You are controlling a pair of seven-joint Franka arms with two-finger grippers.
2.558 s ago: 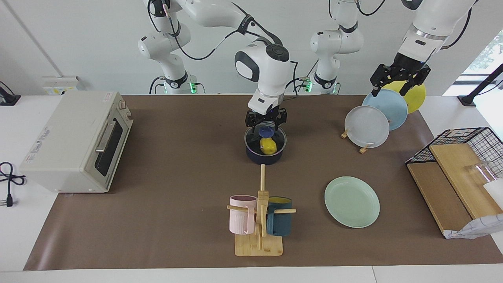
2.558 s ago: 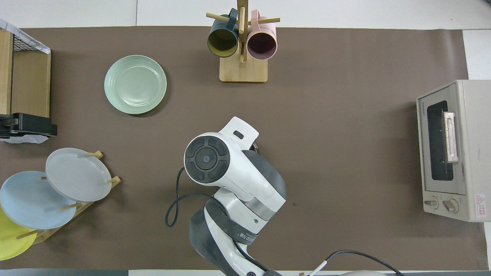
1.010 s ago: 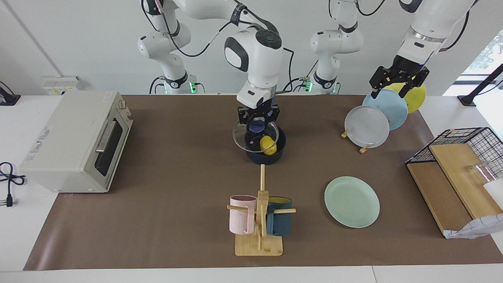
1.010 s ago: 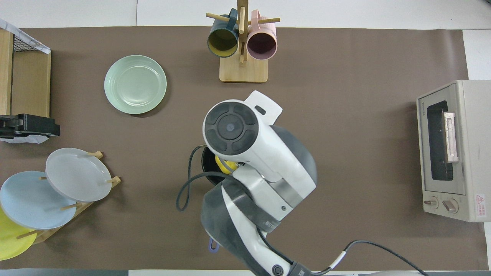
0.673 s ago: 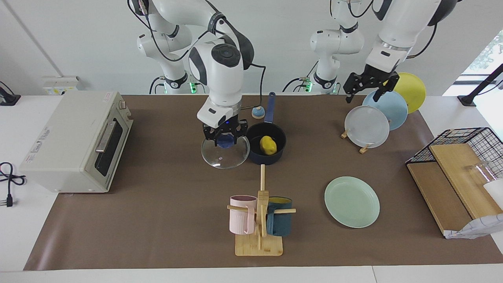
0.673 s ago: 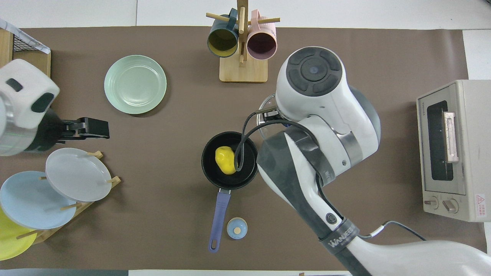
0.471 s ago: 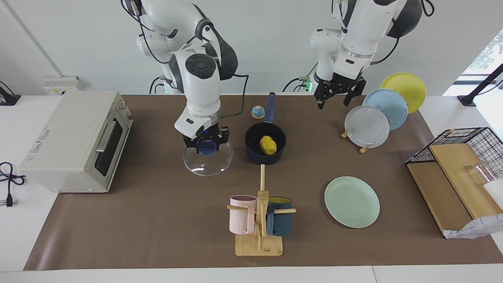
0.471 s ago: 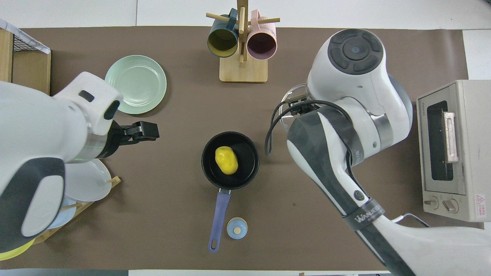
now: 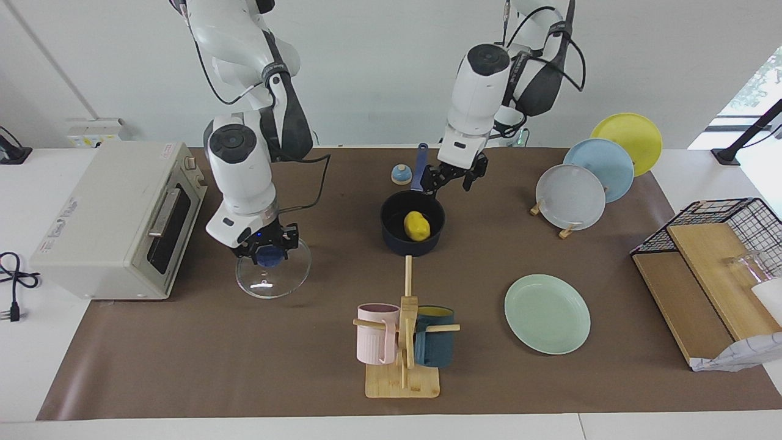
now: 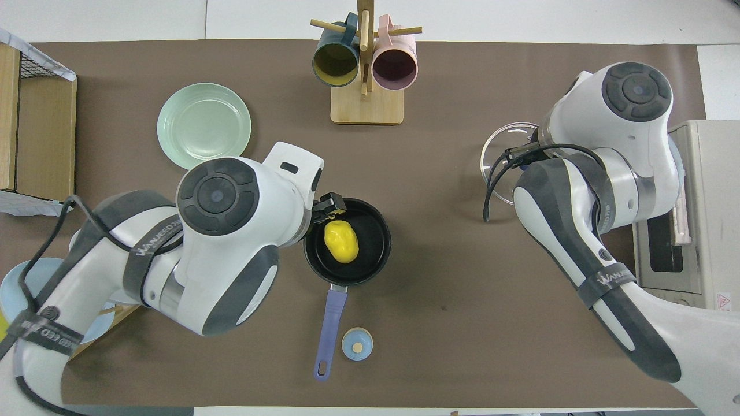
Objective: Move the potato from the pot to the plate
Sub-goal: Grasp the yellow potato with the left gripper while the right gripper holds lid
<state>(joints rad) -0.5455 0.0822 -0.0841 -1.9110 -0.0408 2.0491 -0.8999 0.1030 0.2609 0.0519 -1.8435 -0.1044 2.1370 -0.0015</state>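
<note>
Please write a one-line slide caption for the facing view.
Right gripper lowers glass lid beside oven; left gripper over pot with potato.

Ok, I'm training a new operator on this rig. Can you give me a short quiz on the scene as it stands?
1. True or false: the potato is in the pot.
2. What does the right gripper, low beside the oven, hold? A potato, B lid, C nothing.
3. Fill in: the open left gripper hangs over the pot's edge; the plate lies ____ from the robots than the pot.

Key: 1 true; 2 B; 3 farther.
</note>
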